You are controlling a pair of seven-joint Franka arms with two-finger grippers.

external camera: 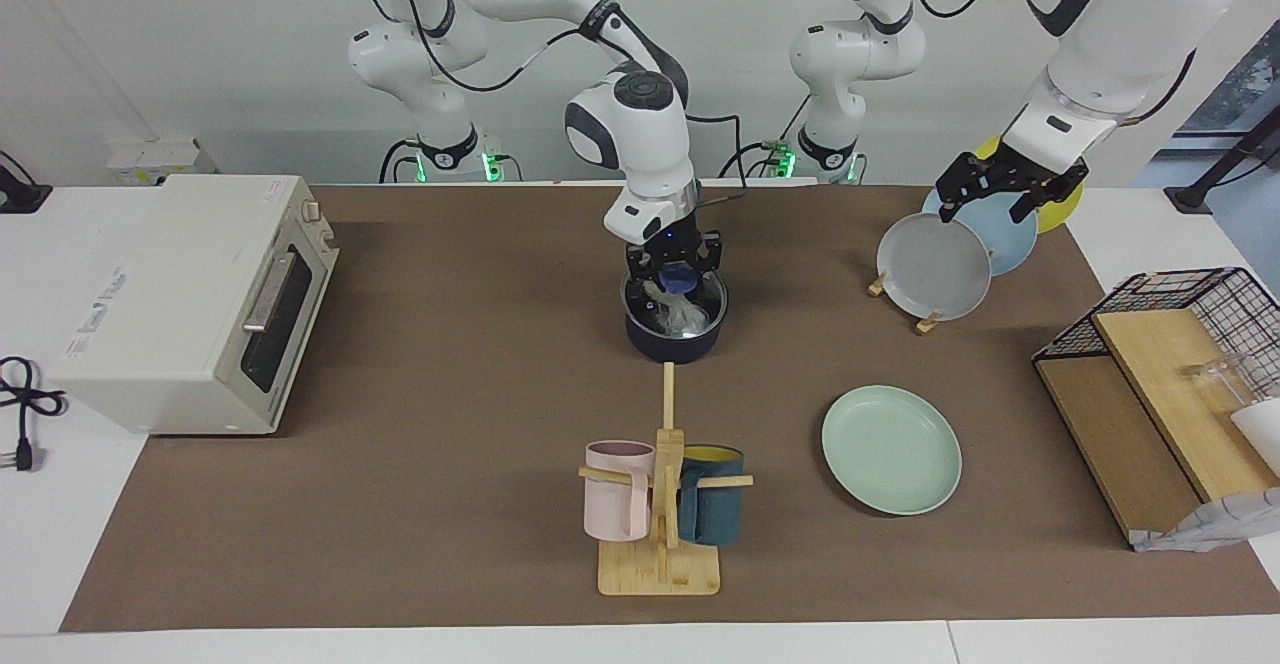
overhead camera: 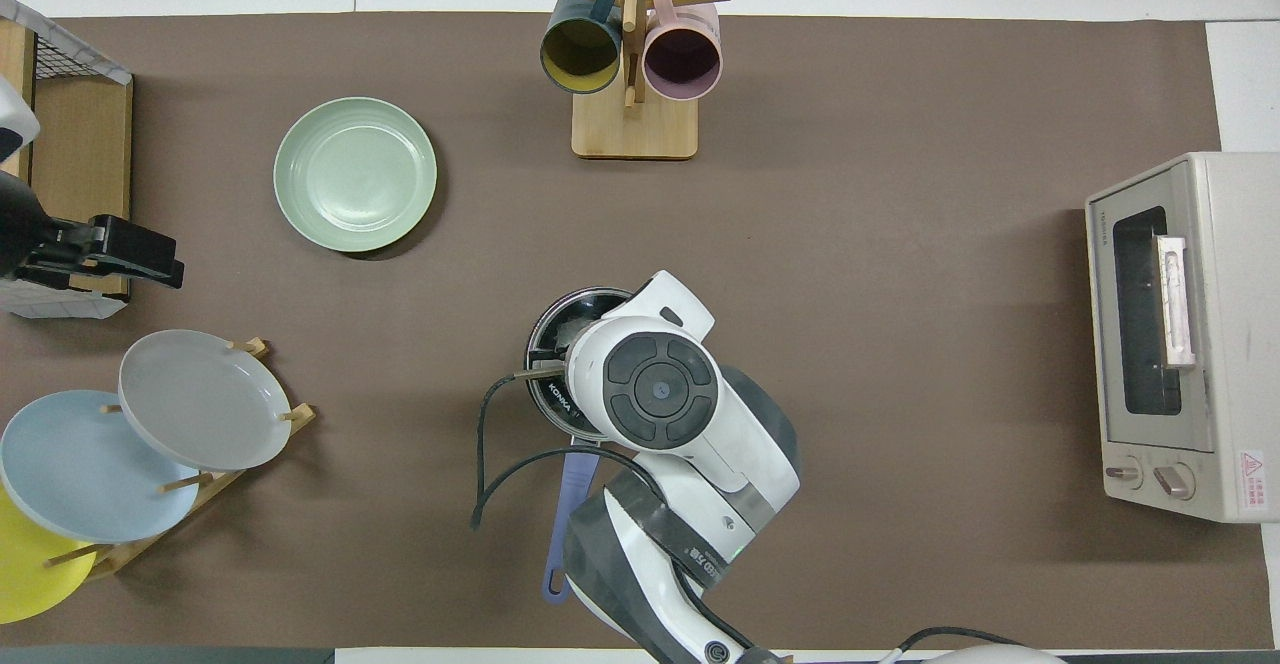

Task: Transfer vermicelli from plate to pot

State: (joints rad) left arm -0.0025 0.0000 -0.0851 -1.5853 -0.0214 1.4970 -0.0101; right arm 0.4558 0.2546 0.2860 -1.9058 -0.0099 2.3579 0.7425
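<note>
Right gripper (external camera: 674, 266) sat over small dark navy round pot (external camera: 676, 341), jaws closed on white translucent vermicelli clump (external camera: 678, 312) in pot. Round mint-green plate (external camera: 891, 450) bare. Left gripper (external camera: 1008, 182) waited over wooden plate rack, jaws open.

vermicelli (external camera: 680, 312) in pot (external camera: 675, 342) | plate (external camera: 891, 449) farther from robots, toward left arm's end

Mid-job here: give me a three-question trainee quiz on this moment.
1. True or false: the plate has no vermicelli on it.
2. The right gripper is over: A) the oven B) the pot C) the mug stand.
3. Fill in: the left gripper waits over the ___ rack.

Key: 1 true; 2 B; 3 plate.
</note>
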